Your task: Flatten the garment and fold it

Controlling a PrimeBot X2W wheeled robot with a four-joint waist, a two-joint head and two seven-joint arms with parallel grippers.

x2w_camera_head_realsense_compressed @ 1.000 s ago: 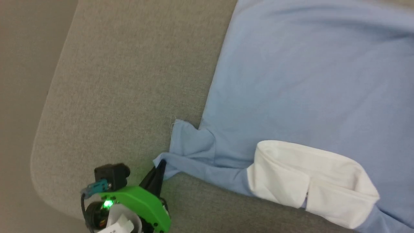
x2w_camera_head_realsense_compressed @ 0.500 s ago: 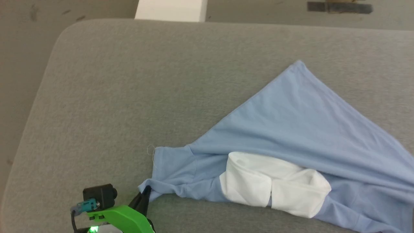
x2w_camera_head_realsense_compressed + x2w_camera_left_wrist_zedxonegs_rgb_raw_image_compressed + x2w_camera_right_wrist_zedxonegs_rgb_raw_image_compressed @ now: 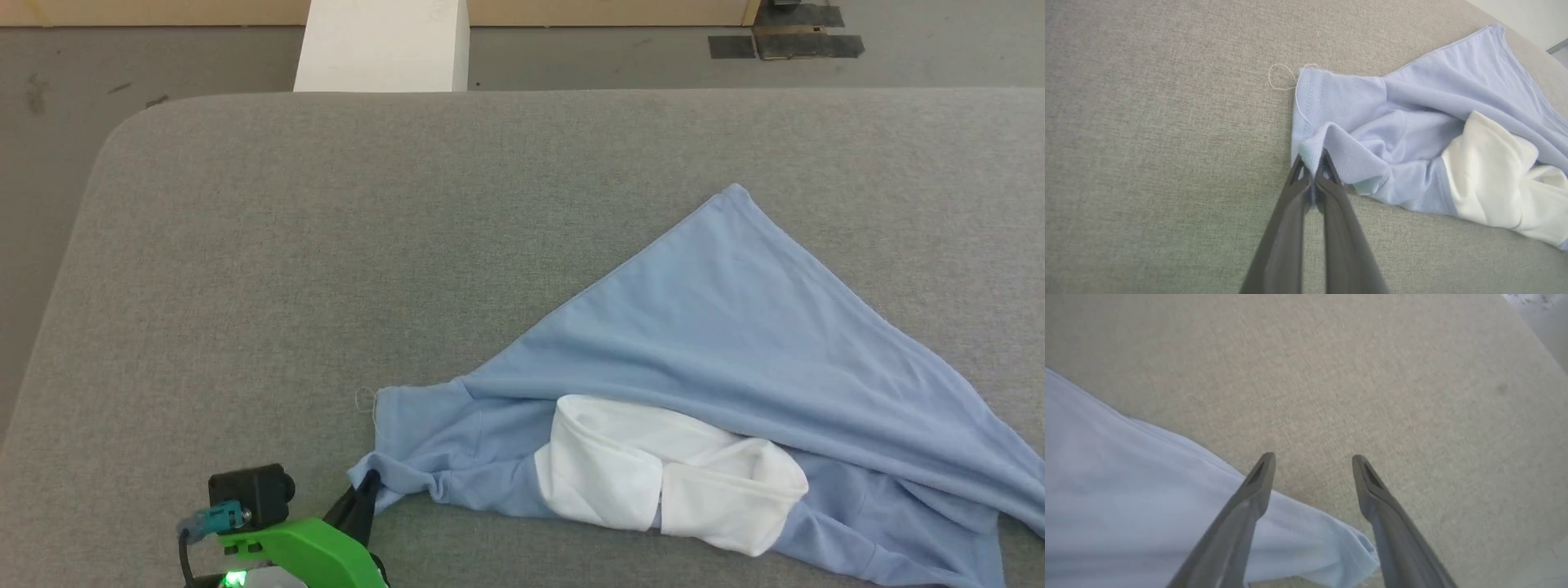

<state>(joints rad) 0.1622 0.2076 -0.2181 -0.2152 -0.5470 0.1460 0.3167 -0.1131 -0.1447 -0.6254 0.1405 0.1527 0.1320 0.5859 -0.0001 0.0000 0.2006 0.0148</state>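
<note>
Left gripper (image 3: 1312,161): fingers pressed together on a bunched corner of the garment (image 3: 1355,122), right at their tips, low over the grey padded table (image 3: 326,245).
Why it is held so: the pinch likely anchors this corner so the cloth can be drawn taut and spread, a judgement from the grip and the slack folds behind it.
Cloth at the left fingertips: the light blue fabric humps up over the tips, then runs away ahead and to one side. A hemmed edge lies just beyond the tips, with a loose thread (image 3: 1280,77) curling off it onto the table.
Right gripper (image 3: 1312,461): fingers spread wide, nothing between the tips, bare table beyond them.
Cloth at the right gripper: a blue corner (image 3: 1126,477) lies under one finger and reaches in between the two fingers near their roots, not clamped.
White collar (image 3: 637,465): at the neck edge between the two blue sleeves, a little beyond the left gripper's pinch and to its side, which is why the shirt reads as rumpled and not flat.
Far corner: the garment tapers to a point well away from the left gripper, so it lies as a skewed triangle.
Beyond the table: a white block (image 3: 380,45) on the floor.
Stage, as judged: flattening is under way and no fold has begun.
</note>
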